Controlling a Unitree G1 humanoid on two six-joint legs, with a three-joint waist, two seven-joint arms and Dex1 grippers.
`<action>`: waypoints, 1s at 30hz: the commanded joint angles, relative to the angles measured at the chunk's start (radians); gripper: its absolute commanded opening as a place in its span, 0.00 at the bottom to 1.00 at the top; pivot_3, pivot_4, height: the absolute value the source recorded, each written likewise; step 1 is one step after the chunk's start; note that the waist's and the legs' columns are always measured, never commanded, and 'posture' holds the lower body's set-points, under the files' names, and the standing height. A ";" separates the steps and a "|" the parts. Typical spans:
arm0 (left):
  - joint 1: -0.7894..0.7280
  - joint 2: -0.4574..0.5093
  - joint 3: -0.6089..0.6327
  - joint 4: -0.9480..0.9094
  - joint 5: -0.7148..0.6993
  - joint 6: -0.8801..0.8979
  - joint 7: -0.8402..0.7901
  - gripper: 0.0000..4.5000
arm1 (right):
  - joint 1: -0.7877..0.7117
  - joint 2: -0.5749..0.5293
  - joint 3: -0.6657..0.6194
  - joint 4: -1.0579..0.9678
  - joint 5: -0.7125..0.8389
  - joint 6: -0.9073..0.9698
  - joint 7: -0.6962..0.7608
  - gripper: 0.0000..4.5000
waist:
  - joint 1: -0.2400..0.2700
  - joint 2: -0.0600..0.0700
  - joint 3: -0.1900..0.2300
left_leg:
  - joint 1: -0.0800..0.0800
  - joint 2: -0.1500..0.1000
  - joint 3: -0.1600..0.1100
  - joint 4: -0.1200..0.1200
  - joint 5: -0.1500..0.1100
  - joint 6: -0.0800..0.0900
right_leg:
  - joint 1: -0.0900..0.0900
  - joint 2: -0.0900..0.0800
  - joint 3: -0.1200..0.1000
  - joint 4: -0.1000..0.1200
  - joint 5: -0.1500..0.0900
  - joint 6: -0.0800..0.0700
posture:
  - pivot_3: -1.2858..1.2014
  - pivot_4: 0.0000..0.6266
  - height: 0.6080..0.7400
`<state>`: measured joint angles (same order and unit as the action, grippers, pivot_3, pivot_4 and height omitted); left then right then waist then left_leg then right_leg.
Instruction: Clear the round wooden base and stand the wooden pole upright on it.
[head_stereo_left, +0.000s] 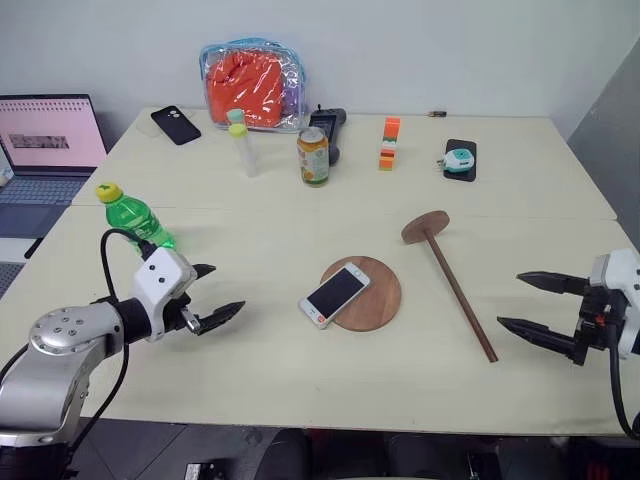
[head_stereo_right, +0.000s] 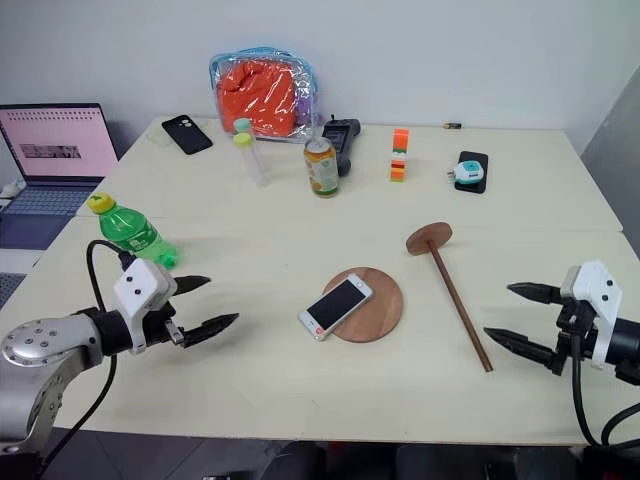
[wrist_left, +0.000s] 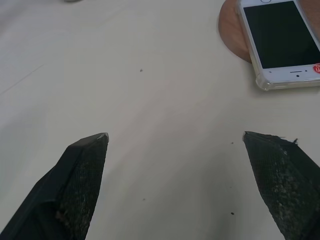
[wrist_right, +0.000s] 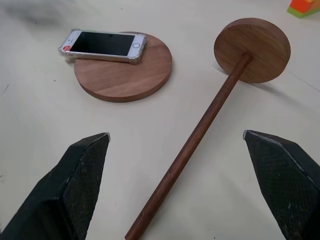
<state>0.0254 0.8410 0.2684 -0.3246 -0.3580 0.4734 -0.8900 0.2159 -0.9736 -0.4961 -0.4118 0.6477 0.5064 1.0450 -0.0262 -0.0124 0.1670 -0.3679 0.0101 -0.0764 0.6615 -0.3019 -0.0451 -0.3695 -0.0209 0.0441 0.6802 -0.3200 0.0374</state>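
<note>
- Head views: I've got the base (head_stereo_left: 372, 300) mid-counter (head_stereo_left: 250, 370) with a phone (head_stereo_left: 334, 294) lying across its left edge, half hanging off onto the counter. The pole (head_stereo_left: 458, 293) lies flat just right of the base, disc end away from me, tip toward my right claw (head_stereo_left: 532, 304). Both claws hover spread wide and empty, left claw (head_stereo_left: 215, 296) well apart from the phone.
- Risk here, as I judge it: the phone sits flat and thin, so a pinch from the left could scrape the base along with it, or shove the phone off the counter's near edge.
- A green bottle (head_stereo_left: 134, 218) stands just behind my left arm; a wide swing could knock it over.
- Left wrist view: wide-open fingers (wrist_left: 82, 175) over bare counter, phone and a sliver of base cut off at the frame edge. I can't see the base's centre hole; the phone may cover it.
- Right wrist view: the pole runs between my spread fingers (wrist_right: 80, 180), its near tip cut off at the frame edge. The rod is round and thin, so I'd expect it to roll away from a closing claw.
- Once upright it looks top-heavy and tall; releasing it off-centre could tip it.
</note>
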 joint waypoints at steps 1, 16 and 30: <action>-0.018 0.010 0.011 -0.025 -0.025 -0.009 -0.014 1.00 | -0.007 0.000 -0.042 -0.021 0.001 -0.012 0.005 1.00 | 0.000 0.000 0.000 | 0.000 0.000 0.000 0.000 0.000 0.000 | 0.000 0.000 0.000 0.000 0.000 0.000 | 0.52 0.24 1.00; -0.106 0.018 -0.020 -0.020 -0.064 0.034 -0.033 1.00 | -0.005 0.018 -0.056 -0.049 0.010 -0.001 -0.017 1.00 | 0.000 0.000 0.000 | 0.000 0.000 0.000 0.000 0.000 0.000 | 0.000 0.000 0.000 0.000 0.000 0.000 | 0.52 0.24 1.00; -0.298 -0.134 -0.402 -0.076 0.023 0.135 0.060 1.00 | -0.051 0.088 0.076 -0.334 0.166 0.143 -0.180 1.00 | 0.002 0.000 0.000 | -0.001 -0.001 -0.002 0.001 0.000 0.000 | 0.000 0.002 0.000 0.000 0.000 0.000 | 0.52 0.24 1.00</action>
<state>-0.2492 0.7211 -0.0985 -0.4062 -0.3802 0.6304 -0.8609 0.1755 -0.8926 -0.4355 -0.6942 0.7840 0.6429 0.8944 -0.0244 -0.0128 0.1670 -0.3694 0.0093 -0.0786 0.6628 -0.3018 -0.0451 -0.3694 -0.0185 0.0439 0.6805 -0.3200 0.0376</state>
